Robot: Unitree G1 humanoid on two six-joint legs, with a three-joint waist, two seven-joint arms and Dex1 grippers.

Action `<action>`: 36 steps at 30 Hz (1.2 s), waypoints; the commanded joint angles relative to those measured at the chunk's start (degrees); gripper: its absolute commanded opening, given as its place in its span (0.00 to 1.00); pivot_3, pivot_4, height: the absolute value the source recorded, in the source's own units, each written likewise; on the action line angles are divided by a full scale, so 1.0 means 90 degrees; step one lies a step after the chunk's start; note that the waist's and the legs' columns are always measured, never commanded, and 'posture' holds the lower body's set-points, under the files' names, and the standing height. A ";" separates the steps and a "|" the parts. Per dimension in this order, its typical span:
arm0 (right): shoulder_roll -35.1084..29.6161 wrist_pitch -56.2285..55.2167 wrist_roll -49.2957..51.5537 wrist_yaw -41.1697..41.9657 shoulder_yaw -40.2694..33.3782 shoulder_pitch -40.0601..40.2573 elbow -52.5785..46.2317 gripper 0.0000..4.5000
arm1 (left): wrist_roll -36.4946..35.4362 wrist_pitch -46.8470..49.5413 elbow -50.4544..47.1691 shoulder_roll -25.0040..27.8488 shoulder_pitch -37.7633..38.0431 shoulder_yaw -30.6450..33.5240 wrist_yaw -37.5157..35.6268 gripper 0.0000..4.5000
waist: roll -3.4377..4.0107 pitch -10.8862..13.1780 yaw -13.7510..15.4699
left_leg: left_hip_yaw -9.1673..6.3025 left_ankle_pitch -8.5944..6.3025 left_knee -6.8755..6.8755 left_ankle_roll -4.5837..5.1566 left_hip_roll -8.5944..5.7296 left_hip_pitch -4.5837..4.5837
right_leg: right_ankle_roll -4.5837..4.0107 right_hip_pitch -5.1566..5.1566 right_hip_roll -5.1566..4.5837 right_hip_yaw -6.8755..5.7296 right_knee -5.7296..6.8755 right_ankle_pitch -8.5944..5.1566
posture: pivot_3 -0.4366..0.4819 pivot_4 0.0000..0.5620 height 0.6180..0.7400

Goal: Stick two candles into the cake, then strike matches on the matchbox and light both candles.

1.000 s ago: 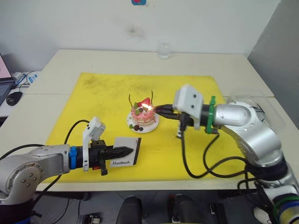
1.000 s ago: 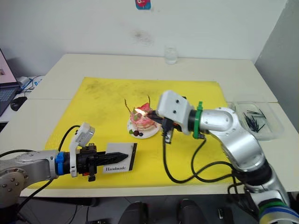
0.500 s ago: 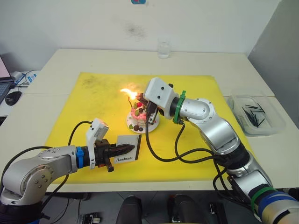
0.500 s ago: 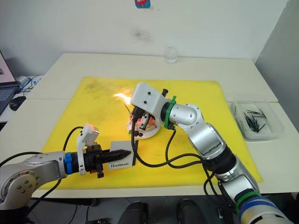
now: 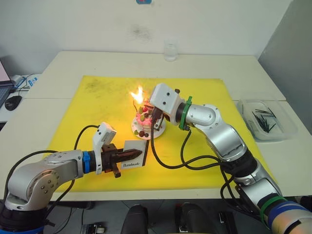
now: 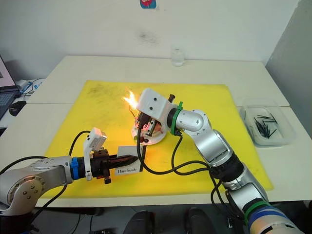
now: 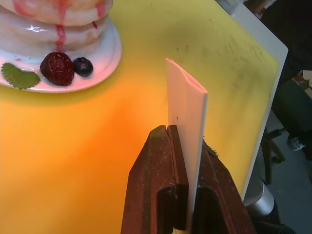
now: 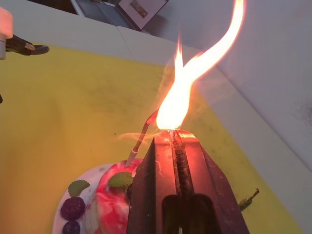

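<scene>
Lighting stage, both arms engaged over the yellow mat (image 5: 97, 107) on the bench (image 5: 97, 63). The cake (image 5: 144, 121) sits on its white plate near the mat's centre; a pinkish candle (image 8: 140, 137) stands tilted in it, and the second candle's state cannot be read. The right pincer (image 8: 174, 134), fingers pressed together on a burning match (image 8: 173, 130), hovers at the cake's 12 o'clock edge, the flame (image 5: 137, 94) rising just beside the candle tip; the right arm reaches in from 3 o'clock, elbow bent, wrist turned toward the cake. The left pincer (image 7: 184, 146) clamps the matchbox (image 7: 187, 112) edge-up at the cake's 7 o'clock, forearm lying low and level along the mat. Spare matches (image 5: 262, 119) lie in a clear tray (image 5: 287, 131) at 3 o'clock, well apart. Handling, as judged: the match is feather-light, brittle and burning quickly, so it is best held at the unlit end; the candles are thin, soft and easily bent or tipped; the matchbox is light card that could crush, best gripped across its flat faces.
</scene>
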 commanded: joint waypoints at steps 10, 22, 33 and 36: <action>0.0181 -0.0058 -0.0149 0.0077 -0.0023 -0.0098 -0.0210 0.01 | 0.0104 -0.0183 -0.0074 -0.0003 0.0034 0.0048 -0.0171 0.00 | 0.0000 0.0000 -0.0001 | -0.0002 0.0000 0.0000 0.0000 0.0000 0.0000 | 0.0000 0.0000 0.0000 0.0000 0.0000 0.0000 | 0.48 0.27 1.00; 0.0235 -0.0054 -0.0215 0.0087 -0.0033 -0.0065 -0.0172 0.01 | 0.0150 -0.0215 -0.0044 0.0021 0.0020 -0.0001 -0.0251 0.00 | 0.0000 0.0000 -0.0001 | -0.0001 0.0000 0.0000 0.0000 0.0000 0.0000 | 0.0000 0.0000 0.0000 0.0000 -0.0001 0.0000 | 0.48 0.27 1.00; 0.0287 -0.0132 -0.0302 0.0073 0.0023 -0.0013 -0.0066 0.01 | 0.0209 -0.0209 -0.0022 0.0006 -0.0038 -0.0030 -0.0296 0.00 | 0.0001 0.0000 -0.0001 | -0.0001 0.0000 -0.0001 0.0000 0.0001 0.0000 | 0.0000 -0.0001 0.0000 0.0000 -0.0001 0.0000 | 0.48 0.27 1.00; 0.0254 -0.0126 -0.0309 0.0085 0.0036 0.0045 -0.0104 0.01 | 0.0218 -0.0215 -0.0026 -0.0006 -0.0053 -0.0047 -0.0296 0.00 | 0.0001 0.0000 -0.0002 | -0.0001 0.0000 -0.0001 0.0000 0.0000 0.0000 | 0.0000 -0.0001 0.0000 0.0001 -0.0001 0.0000 | 0.48 0.27 1.00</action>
